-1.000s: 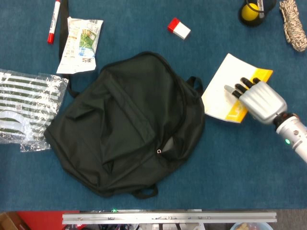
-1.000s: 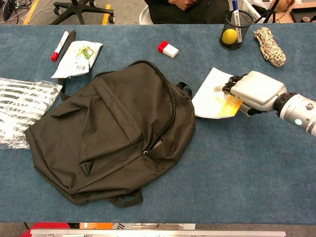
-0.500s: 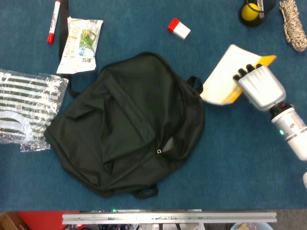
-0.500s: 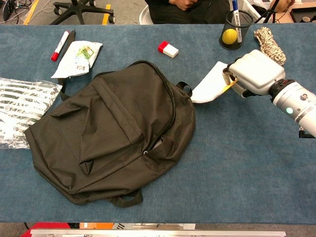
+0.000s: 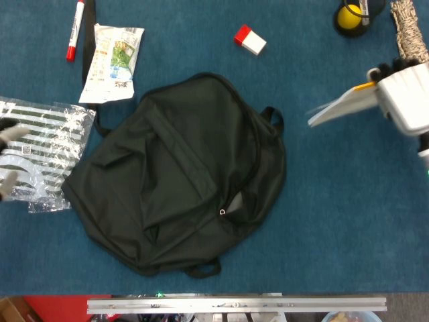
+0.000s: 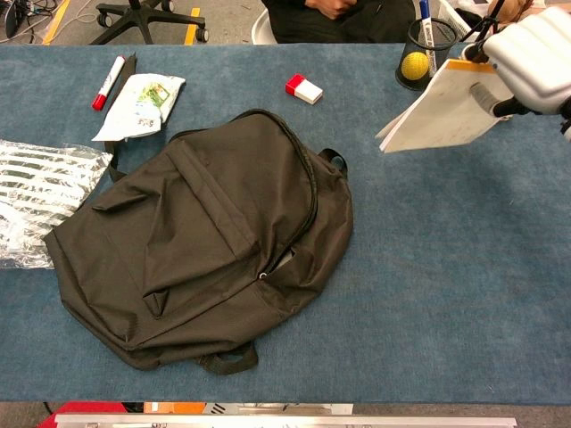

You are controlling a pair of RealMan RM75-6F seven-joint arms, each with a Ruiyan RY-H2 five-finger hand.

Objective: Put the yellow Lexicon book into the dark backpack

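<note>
The dark backpack (image 5: 181, 174) (image 6: 205, 241) lies flat in the middle of the blue table. Its zip pull (image 5: 222, 212) sits beside a small gap at the lower right. My right hand (image 5: 405, 97) (image 6: 535, 58) grips the yellow Lexicon book (image 5: 342, 104) (image 6: 442, 111) by its yellow spine edge. The book hangs tilted in the air, right of the backpack, white face showing. Only the fingertips (image 5: 9, 134) of my left hand (image 5: 7, 157) show, at the left edge of the head view. They are spread over the striped bag and hold nothing.
A striped plastic bag (image 5: 43, 151) lies left of the backpack, with a snack packet (image 5: 114, 57) and a red marker (image 5: 74, 30) behind it. A red-and-white box (image 5: 250, 40) sits at the back. A pen cup with a yellow ball (image 5: 352, 17) and a rope bundle (image 5: 409, 33) stand at the back right.
My right hand has lifted the book off the table and carried it up and to the right. The fingertips of my left hand have come into view at the left edge.
</note>
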